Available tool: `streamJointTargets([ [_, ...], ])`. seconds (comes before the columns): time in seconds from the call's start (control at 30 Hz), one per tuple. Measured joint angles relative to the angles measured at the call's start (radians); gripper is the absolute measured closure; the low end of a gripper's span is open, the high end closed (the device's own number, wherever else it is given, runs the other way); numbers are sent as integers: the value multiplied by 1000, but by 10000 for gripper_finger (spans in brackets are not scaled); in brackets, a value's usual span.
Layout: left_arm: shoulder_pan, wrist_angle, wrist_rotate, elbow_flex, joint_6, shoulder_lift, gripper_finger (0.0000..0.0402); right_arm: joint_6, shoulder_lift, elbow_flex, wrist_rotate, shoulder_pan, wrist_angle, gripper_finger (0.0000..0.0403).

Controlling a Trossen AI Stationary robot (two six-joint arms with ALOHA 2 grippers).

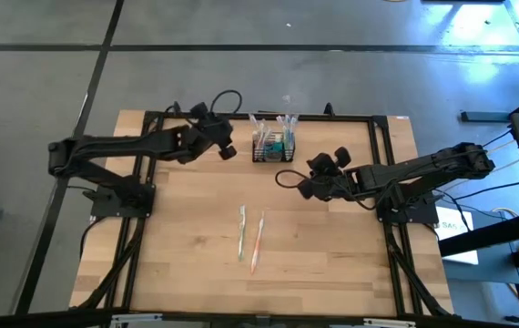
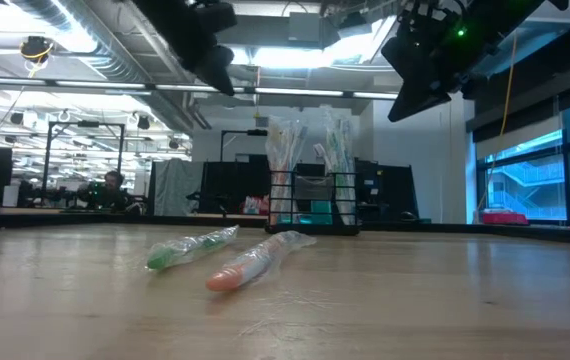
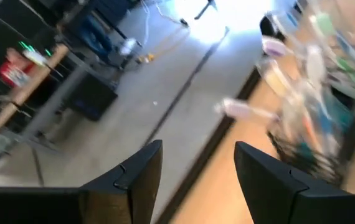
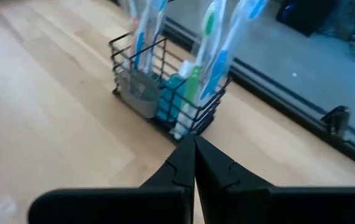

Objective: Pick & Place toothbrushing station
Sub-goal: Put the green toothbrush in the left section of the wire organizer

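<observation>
Your caddy (image 1: 273,146) stood at the worktop's far edge, long axis left-right, between both arms; left gripper (image 1: 227,151) spread, right gripper (image 1: 312,164) pressed together, about equally near

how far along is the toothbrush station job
Done: the black wire caddy stands at the table's far edge with several wrapped brushes upright inside. In hand: nothing; the left gripper is open, the right gripper shut and empty. Left: two wrapped toothbrushes lie mid-table.
</observation>
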Motion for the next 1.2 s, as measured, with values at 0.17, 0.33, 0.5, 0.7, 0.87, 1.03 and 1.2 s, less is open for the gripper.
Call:
streamJointTargets([
  [0.17, -43, -183, 130, 0, -216, -41, 206, 0, 0, 0, -41, 0, 23, 394],
  [0.33, -98, -235, 285, 0, -407, -35, 206, -2, 0, 0, -41, 0, 48, 394],
  [0.5, -161, -237, 293, -1, -528, -30, 206, -4, 0, 0, -42, 0, 48, 394],
  [0.7, -222, -264, 375, -7, -706, -28, 206, -38, 0, 0, -60, 0, 47, 394],
  [0.87, -266, -255, 394, -55, -899, -27, 206, -99, 0, 0, -89, 0, 47, 394],
  [1.03, -303, -256, 393, -87, -1041, -3, 206, -157, 0, 0, -127, 0, 44, 394],
  [1.2, -336, -220, 407, -94, -1121, 64, 206, -169, 0, 0, -135, 0, 43, 394],
])
